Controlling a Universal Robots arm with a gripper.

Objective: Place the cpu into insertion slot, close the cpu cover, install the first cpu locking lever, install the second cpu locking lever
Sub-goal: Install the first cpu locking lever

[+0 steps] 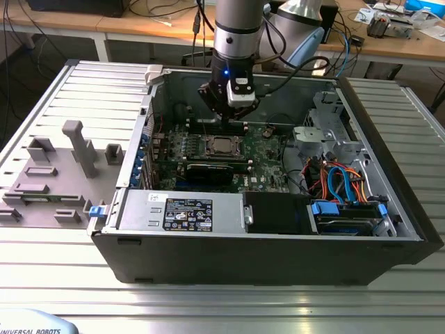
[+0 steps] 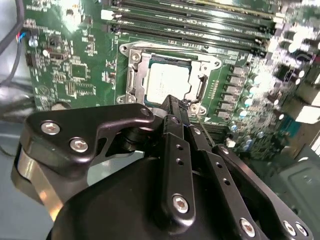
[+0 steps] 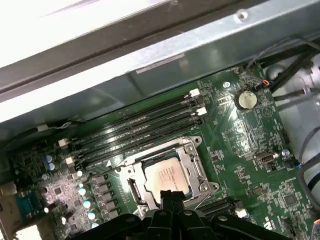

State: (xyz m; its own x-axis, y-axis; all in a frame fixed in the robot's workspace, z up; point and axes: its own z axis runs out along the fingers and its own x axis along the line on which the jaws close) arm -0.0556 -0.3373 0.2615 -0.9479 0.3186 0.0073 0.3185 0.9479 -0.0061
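The cpu [image 1: 222, 145] [image 2: 167, 82] [image 3: 167, 175] lies flat in the insertion slot [image 2: 131, 85] on the green motherboard [image 1: 268, 149], its silver-grey top showing. The cpu cover [image 2: 202, 75] [image 3: 192, 155] lies down around it as a silvery frame. My gripper [image 1: 229, 120] [image 2: 176, 107] [image 3: 168, 196] hangs just above the socket's edge with its black fingers pressed together and nothing seen between them. A thin metal lever rod [image 2: 204, 129] runs beside the fingertips in the second wrist view.
Long black memory slots [image 3: 135, 127] [image 2: 190, 27] run beside the socket. A black graphics card [image 1: 208, 172] sits towards the case front, with the power supply [image 1: 181, 209] and coloured cables [image 1: 341, 181] nearby. Case walls [image 1: 389, 160] enclose the board. Grey fixtures [image 1: 76, 149] stand at the exterior view's left.
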